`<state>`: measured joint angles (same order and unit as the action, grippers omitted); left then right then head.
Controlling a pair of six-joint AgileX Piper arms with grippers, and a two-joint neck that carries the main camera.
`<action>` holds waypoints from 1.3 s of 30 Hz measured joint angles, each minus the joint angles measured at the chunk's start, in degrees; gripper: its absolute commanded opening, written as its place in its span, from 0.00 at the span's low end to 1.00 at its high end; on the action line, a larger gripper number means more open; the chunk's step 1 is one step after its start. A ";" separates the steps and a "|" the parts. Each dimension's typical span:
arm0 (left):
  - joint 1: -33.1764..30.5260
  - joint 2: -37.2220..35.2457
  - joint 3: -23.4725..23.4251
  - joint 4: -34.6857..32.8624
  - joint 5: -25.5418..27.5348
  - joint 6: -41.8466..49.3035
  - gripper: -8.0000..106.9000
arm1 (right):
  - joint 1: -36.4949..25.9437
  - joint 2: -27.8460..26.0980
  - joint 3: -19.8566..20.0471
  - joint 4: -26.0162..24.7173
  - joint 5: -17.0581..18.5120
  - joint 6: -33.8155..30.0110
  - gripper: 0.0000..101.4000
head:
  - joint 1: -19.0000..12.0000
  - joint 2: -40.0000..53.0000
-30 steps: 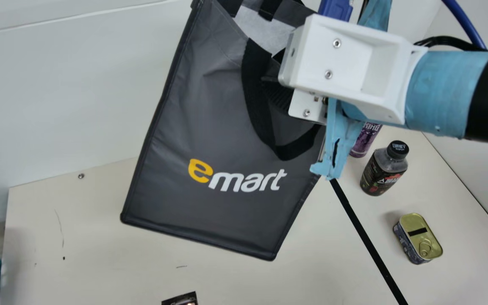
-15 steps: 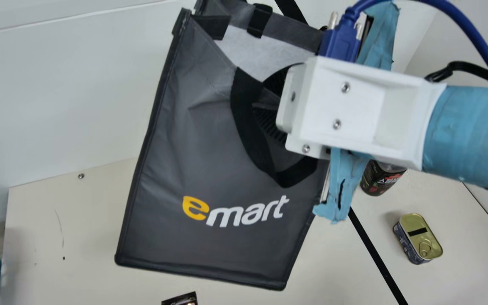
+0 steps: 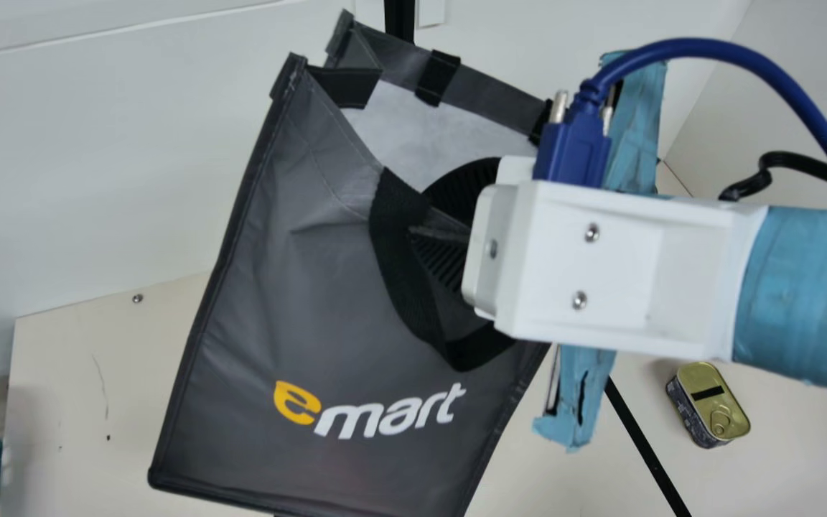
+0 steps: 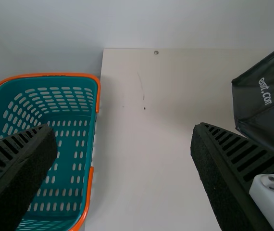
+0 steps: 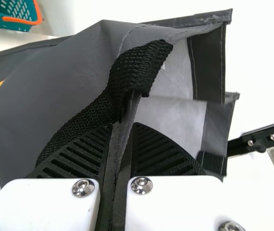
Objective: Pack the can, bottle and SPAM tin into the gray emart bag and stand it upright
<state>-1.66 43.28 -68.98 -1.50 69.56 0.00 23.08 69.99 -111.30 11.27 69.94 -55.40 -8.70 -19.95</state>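
In the main view my right gripper (image 3: 422, 227) is shut on the upper edge of the gray emart bag (image 3: 298, 301), beside its black handle. The bag hangs tilted, its mouth partly open and pale lining showing. In the right wrist view that gripper (image 5: 122, 129) pinches the rim of the bag (image 5: 81, 67), with the handle strap looped next to the fingers. The tin (image 3: 713, 402) lies right of the bag, gold lid up. In the left wrist view my left gripper (image 4: 122, 132) is open with nothing between its fingers; the bag (image 4: 259, 96) shows beyond it.
A teal basket (image 4: 94, 91) with orange handles stands at the table's left, near one left finger. A black strip (image 3: 647, 449) crosses the table (image 3: 62, 402) between bag and tin. A wall rises behind the table.
My right gripper and the bag have moved down and the bag slightly left in the main view, showing more of its mouth. The arm now covers the bottle and the purple can.
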 measured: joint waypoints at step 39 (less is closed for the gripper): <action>0.00 0.00 0.00 0.00 0.00 0.00 0.85 | 12.17 -3.67 19.63 -2.12 -0.19 3.22 0.00 | 0.00 0.09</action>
<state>-1.66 43.28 -68.98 -1.50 69.56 0.00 35.26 66.32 -91.67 9.15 69.76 -52.18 -8.70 -19.86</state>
